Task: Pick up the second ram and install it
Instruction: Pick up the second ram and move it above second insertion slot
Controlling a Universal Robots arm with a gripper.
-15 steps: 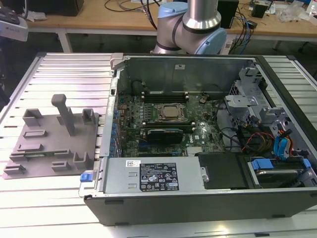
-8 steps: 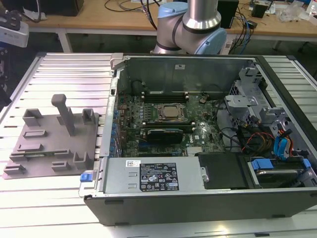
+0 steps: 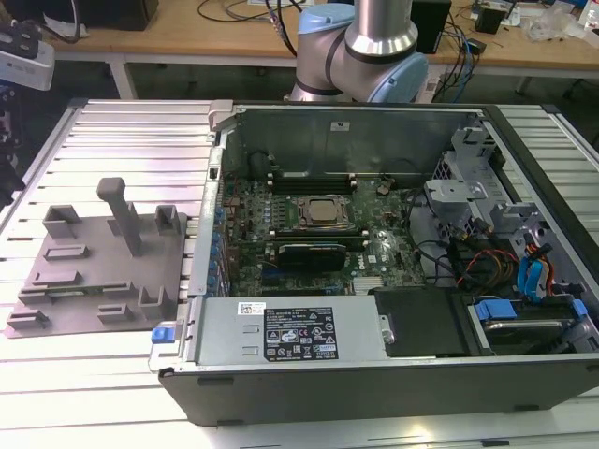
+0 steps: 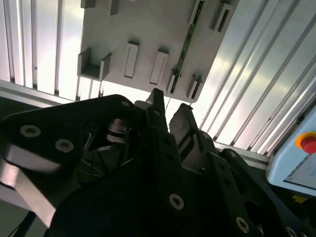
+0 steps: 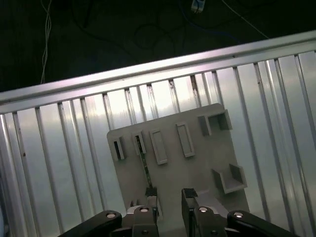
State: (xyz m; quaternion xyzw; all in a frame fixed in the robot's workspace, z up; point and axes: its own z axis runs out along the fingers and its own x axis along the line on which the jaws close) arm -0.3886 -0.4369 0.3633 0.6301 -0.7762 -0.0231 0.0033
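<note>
The second ram (image 5: 144, 164) is a thin dark-green stick standing on edge in a slot of the grey holder plate (image 5: 192, 173). In the second wrist view the ram (image 4: 185, 45) runs edge-on across the plate (image 4: 148, 29). My gripper (image 5: 169, 195) hangs above the plate's near edge, apart from the stick, and its jaws are open with nothing between them. One fingertip (image 5: 151, 193) lines up with the near end of the stick. The gripper (image 4: 170, 106) also shows its two dark fingers parted in the second wrist view.
The holder plate (image 3: 94, 271) lies on the ribbed metal table (image 3: 122, 140) at the exterior view's left, carrying an upright post (image 3: 120, 210). The open computer case (image 3: 374, 309) sits to its right, with motherboard, silver processor (image 3: 321, 211) and cables. The arm's base (image 3: 360, 47) stands behind.
</note>
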